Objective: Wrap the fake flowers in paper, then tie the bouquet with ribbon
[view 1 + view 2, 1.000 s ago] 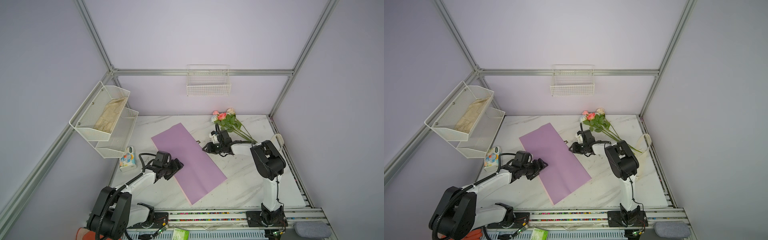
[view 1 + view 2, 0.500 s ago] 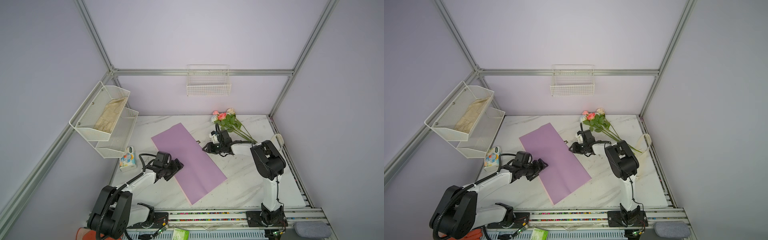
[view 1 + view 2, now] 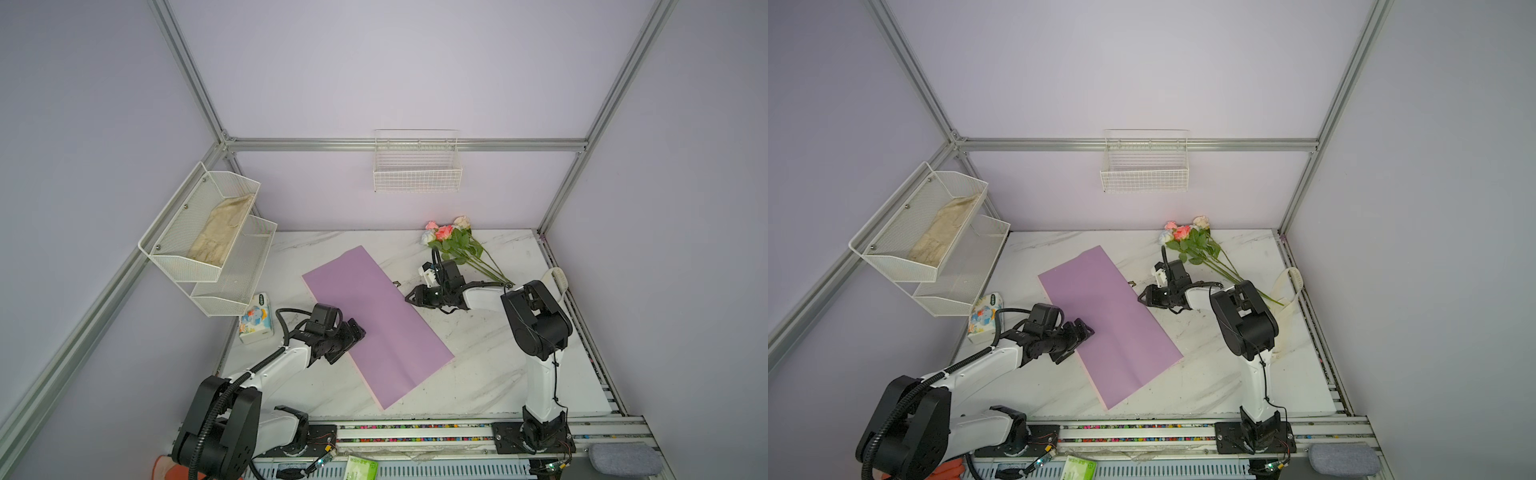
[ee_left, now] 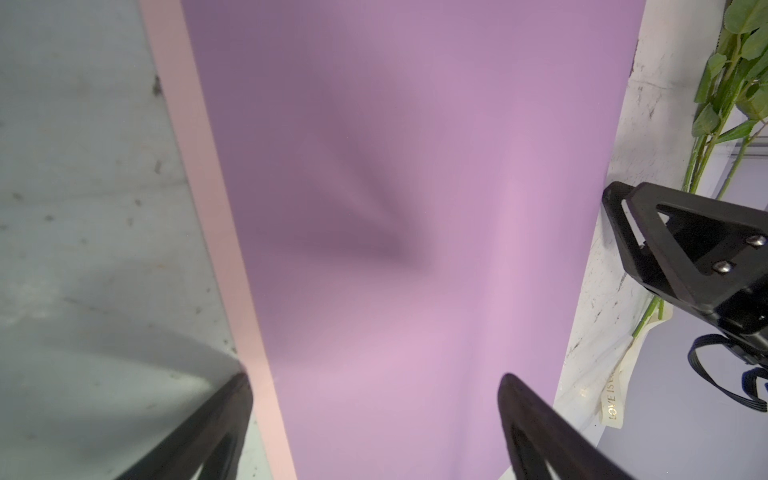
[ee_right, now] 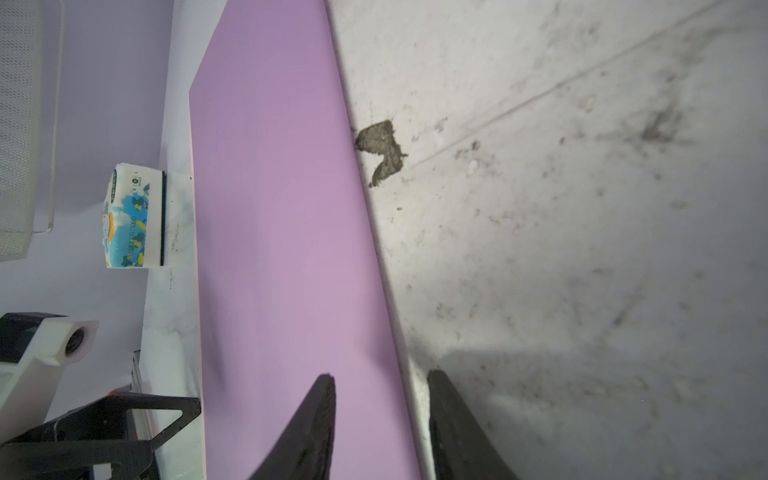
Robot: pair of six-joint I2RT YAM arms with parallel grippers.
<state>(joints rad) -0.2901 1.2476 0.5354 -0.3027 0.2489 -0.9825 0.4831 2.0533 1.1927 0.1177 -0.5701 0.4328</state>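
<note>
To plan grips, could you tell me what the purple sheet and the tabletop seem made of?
Purple sheet: probably thin matte paper, flat with a soft crease and a pink edge. Tabletop: hard white slab, marble-veined, scuffed; stone or laminate, unclear.

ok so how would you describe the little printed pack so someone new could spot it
Start at the white wire shelf on the left wall. Just below its lower tier, at the left edge of the table, sits a small pack. It alone carries a blue cartoon print; the paper nearby is plain lilac.
</note>
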